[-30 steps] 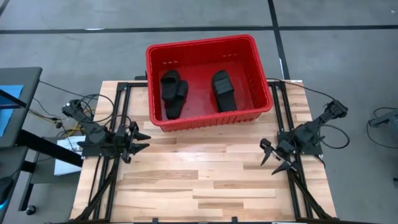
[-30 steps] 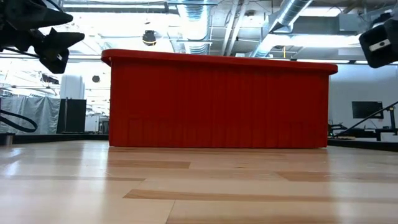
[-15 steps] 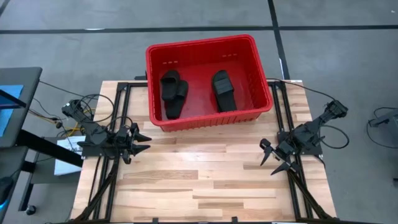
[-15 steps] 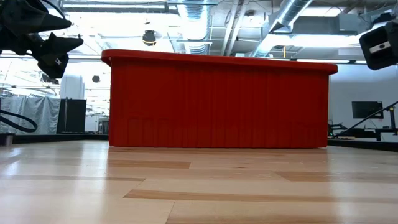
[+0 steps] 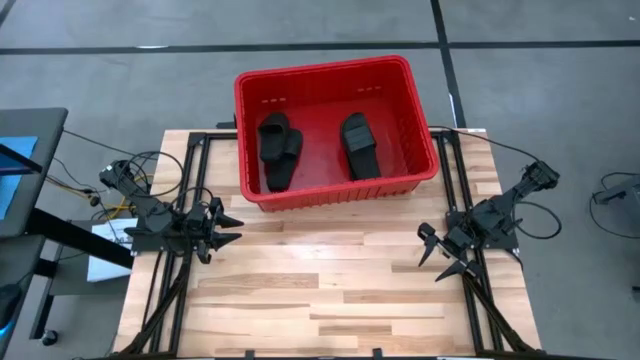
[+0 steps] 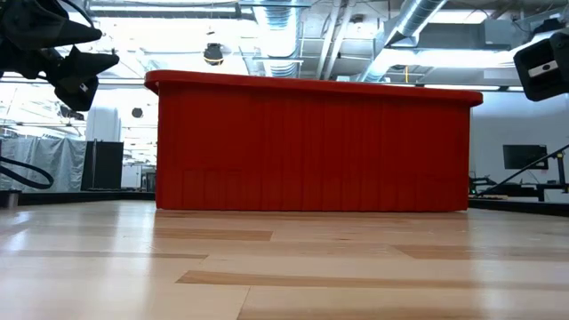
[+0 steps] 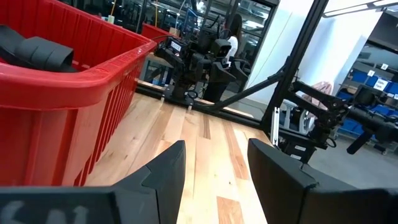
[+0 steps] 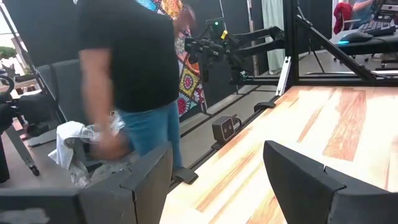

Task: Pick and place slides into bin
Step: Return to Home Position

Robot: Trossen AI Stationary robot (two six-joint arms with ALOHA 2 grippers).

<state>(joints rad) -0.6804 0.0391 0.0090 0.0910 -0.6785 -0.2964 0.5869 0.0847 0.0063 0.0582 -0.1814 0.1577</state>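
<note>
Since one second ago, the left gripper (image 5: 232, 228) has hardly moved, at the table's (image 5: 330, 290) left edge. It and the right gripper (image 5: 431, 270), at the right edge, stand spread and empty. The slides (image 5: 358, 146) lie in the bin (image 5: 322, 68) at the far side, and none remains outside. I judge that only homing is left.

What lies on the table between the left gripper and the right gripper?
Nothing: the high view shows only bare wooden table between the left gripper and the right gripper. The bin stands farther back.
</note>
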